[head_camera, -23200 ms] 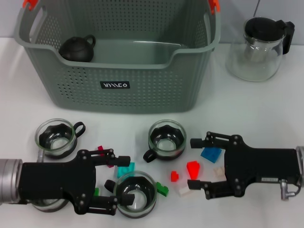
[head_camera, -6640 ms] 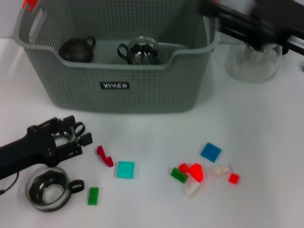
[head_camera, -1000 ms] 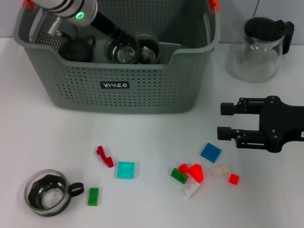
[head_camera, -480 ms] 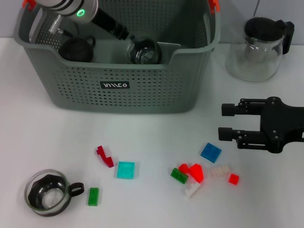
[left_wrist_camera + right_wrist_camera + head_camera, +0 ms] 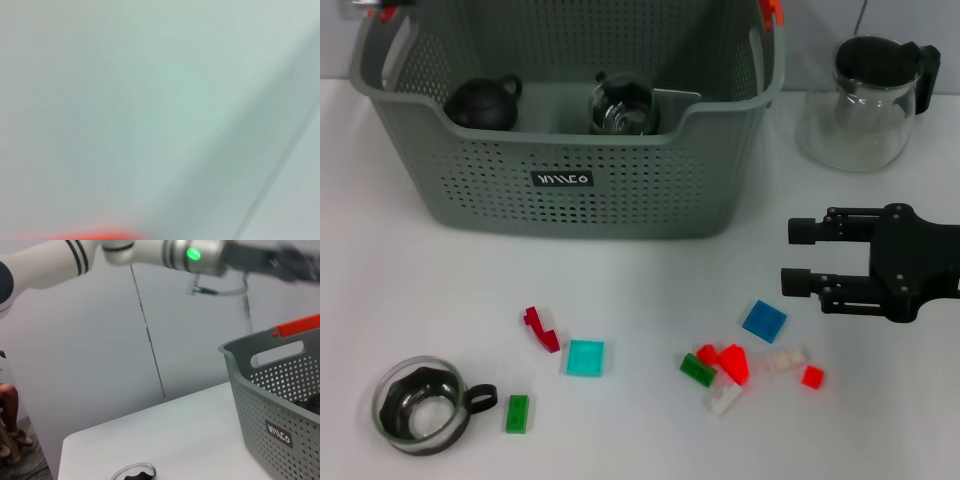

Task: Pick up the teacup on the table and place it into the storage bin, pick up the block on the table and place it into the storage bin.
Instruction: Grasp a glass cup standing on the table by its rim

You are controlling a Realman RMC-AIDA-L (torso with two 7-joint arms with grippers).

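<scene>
The storage bin stands at the far side of the tabletop, and glass teacups are already seen inside it, next to a small black teapot; how many cups are stacked there cannot be told through the rim. One teacup is left out on the tabletop, at the near left corner, upright with its dark handle pointing toward a small green block.

No block is seen in the bin. The blocks are all scattered on the tabletop: a dark red piece and a teal square near the middle, and further right a cluster made up of a dark green block, a red block, two white pieces, a small red cube and a blue square.

The cup part of the task is judged to be well advanced but not finished, with one cup still to be carried; the block part is judged not yet begun.

The right tool is held above the tabletop, just beyond the blue square, with its two fingers spread apart and nothing between them. It is judged to be well placed for the block cluster. The left tool is not seen in the head view; in the right wrist view the left arm is seen raised high above the bin, and whether its tool is released or clenched cannot be told. A glass jug with a black lid stands to the right of the bin and is not part of the task.
</scene>
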